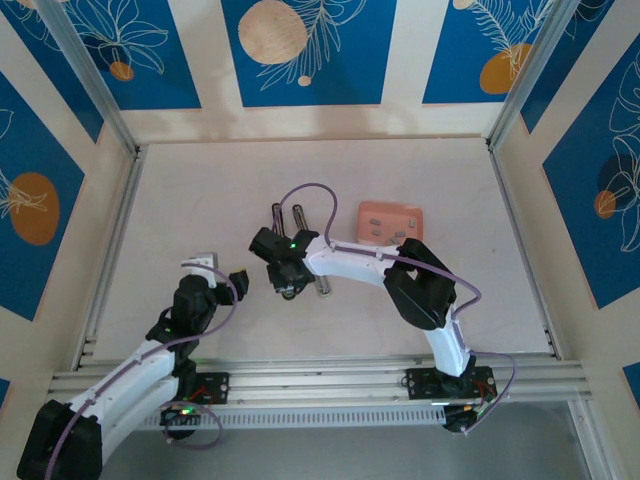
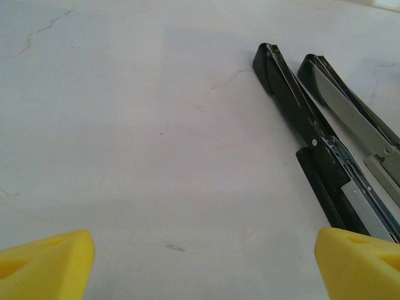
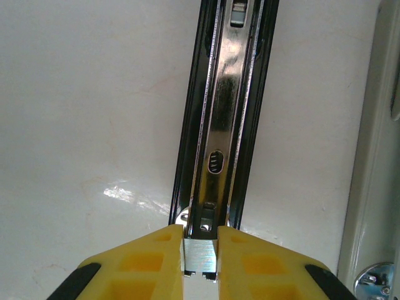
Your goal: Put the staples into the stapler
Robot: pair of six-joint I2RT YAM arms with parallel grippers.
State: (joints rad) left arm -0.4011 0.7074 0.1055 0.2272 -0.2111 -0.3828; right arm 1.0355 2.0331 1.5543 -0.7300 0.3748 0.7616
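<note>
Right hand pinches a staple strip at the stapler rail; left hand hangs spread wide, empty.

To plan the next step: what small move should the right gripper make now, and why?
Probably ease the right gripper down so the staples seat in the rail of the stapler: the strip is pinched between its fingertips, lined up with the channel's near end.

Overhead view, two close wrist views, stapler in all.
</note>
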